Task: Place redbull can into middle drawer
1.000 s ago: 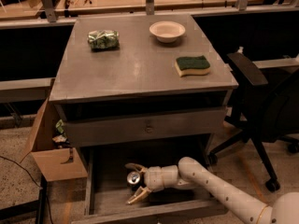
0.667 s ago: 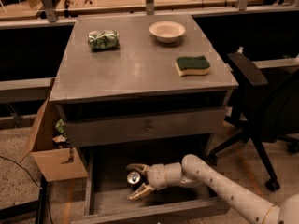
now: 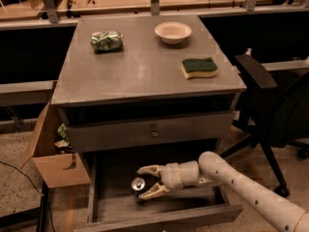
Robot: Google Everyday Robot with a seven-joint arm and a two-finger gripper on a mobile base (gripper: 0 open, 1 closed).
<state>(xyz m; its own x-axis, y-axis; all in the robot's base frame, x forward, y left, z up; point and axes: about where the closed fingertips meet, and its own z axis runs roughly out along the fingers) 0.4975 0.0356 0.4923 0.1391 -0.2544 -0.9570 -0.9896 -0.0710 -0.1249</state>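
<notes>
The redbull can (image 3: 138,184) stands upright inside the open middle drawer (image 3: 159,220), left of centre, with its silver top showing. My gripper (image 3: 143,182) reaches into the drawer from the right. Its two pale fingers (image 3: 148,169) are spread on either side of the can, one behind it and one in front, with small gaps to it. The white arm runs off to the lower right.
On the grey cabinet top (image 3: 145,71) lie a green snack bag (image 3: 106,40), a pale bowl (image 3: 173,32) and a green-and-yellow sponge (image 3: 199,67). A drawer front with a round knob (image 3: 153,132) is shut above. A cardboard box (image 3: 53,158) stands at the left, a black office chair (image 3: 275,110) at the right.
The gripper body has drawn back a little to the right. The can stays standing in the same spot in the drawer.
</notes>
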